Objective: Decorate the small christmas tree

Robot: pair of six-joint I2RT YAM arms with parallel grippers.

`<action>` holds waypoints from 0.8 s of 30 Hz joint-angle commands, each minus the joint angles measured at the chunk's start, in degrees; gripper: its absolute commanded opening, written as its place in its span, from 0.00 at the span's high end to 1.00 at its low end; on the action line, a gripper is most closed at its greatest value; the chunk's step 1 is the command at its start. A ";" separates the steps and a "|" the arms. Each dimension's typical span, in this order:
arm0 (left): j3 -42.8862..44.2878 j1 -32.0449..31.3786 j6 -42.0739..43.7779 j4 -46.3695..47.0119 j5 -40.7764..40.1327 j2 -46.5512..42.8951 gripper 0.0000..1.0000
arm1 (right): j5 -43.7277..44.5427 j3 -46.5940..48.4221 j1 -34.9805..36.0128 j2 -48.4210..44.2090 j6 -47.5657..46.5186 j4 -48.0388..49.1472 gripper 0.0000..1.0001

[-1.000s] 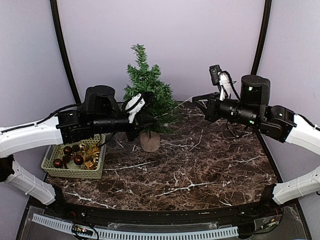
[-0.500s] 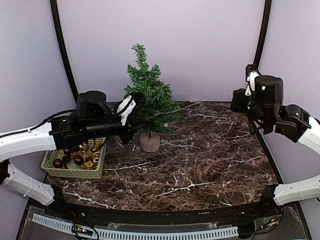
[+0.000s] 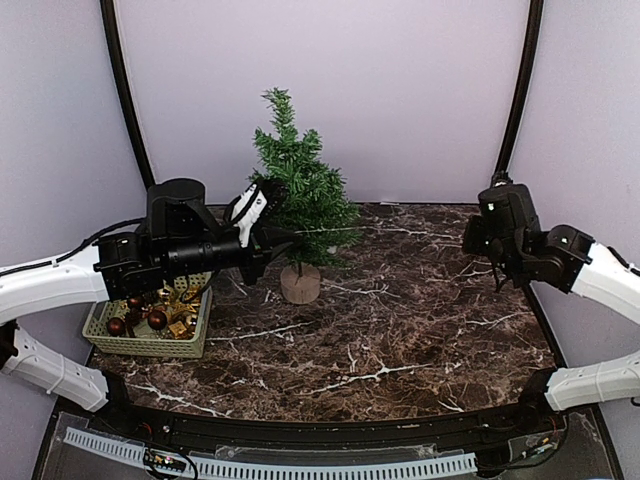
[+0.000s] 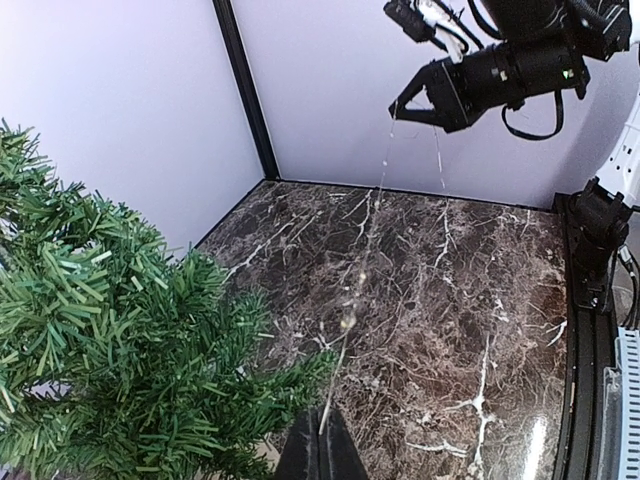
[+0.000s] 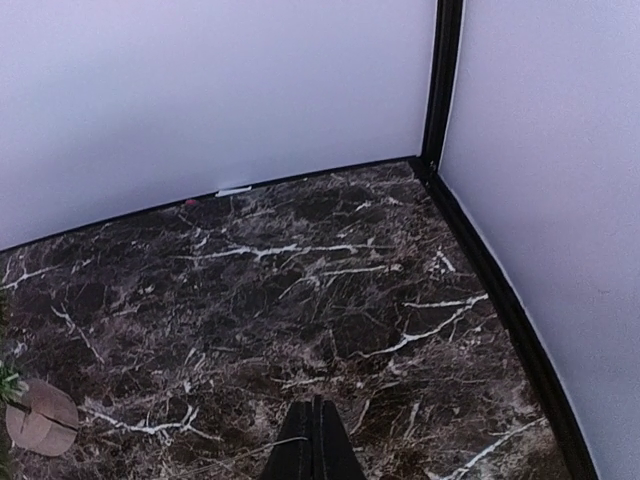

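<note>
The small christmas tree (image 3: 296,195) stands on its pale wooden stump (image 3: 299,283) at the back left of the marble table; its branches (image 4: 120,330) fill the left of the left wrist view. My left gripper (image 3: 286,241) sits right beside the tree's lower branches, shut on one end of a thin beaded wire string (image 4: 350,318). The string runs up across the table to my right gripper (image 4: 402,101), whose shut jaws (image 5: 318,425) pinch the other end (image 5: 290,441). The right gripper (image 3: 466,238) hovers at the right side, far from the tree.
A green mesh basket (image 3: 100,322) at the left front holds brown balls and gold ornaments (image 3: 158,317). Black frame posts (image 3: 515,90) stand at the back corners, and purple walls enclose the table. The stump (image 5: 40,416) shows at the lower left of the right wrist view.
My right arm has swung away to the right and come down, drawing the string out. The left arm has shifted slightly left and stays by the tree.
</note>
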 commanded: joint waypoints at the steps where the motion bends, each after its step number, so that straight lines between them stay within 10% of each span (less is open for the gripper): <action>1: -0.21 0.52 -0.13 -0.71 0.47 -1.75 1.00 | -7.36 -6.25 -2.22 -1.04 4.26 4.34 0.90; 5: 1.08 0.53 0.17 -1.40 3.88 -0.13 1.00 | -25.15 -8.64 -2.27 -3.44 -2.22 11.57 0.26; 9: 2.42 0.49 0.40 -1.74 6.65 1.06 1.00 | -41.52 -8.21 -2.23 -7.80 -9.23 16.57 0.02; 15: 3.24 0.53 -0.25 -1.72 8.77 2.11 1.00 | -73.26 -3.37 -2.23 -5.57 -12.75 21.14 0.01; 24: 4.63 0.52 -0.39 -3.58 12.88 3.02 1.00 | -75.64 2.17 3.12 5.23 -13.87 21.83 0.19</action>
